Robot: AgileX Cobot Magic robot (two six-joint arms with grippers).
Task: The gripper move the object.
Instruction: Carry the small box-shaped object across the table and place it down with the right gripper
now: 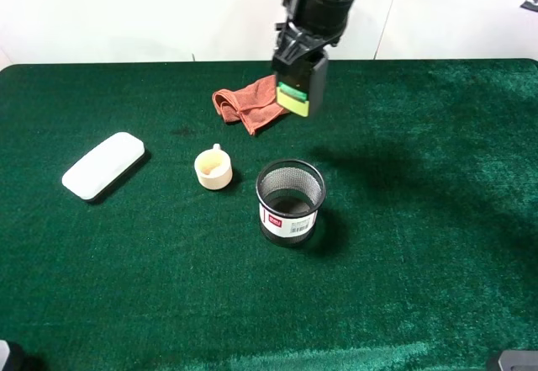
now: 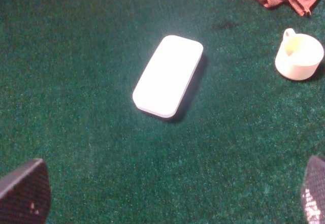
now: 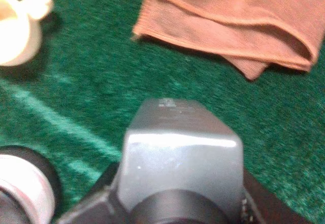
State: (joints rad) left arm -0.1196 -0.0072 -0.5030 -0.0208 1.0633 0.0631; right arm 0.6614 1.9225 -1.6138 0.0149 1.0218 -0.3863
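My right gripper [image 1: 298, 58], a black claw on the large black arm coming down from the top, is shut on the dark grey pump bottle [image 1: 305, 85] with a yellow-green label. It holds the bottle in the air, above the table, by the cloth and behind the mesh cup. In the right wrist view the bottle's grey body [image 3: 183, 153] fills the lower middle between the dark fingers [image 3: 89, 209]. My left gripper [image 2: 170, 191] is open and empty over the green cloth; only its two fingertips [image 2: 25, 191] show.
A black mesh cup [image 1: 290, 203] with a barcode label stands mid-table. A small cream cup [image 1: 213, 169] sits to its left, a white oblong case [image 1: 103, 165] further left. A crumpled rust-orange cloth [image 1: 248, 106] lies behind them.
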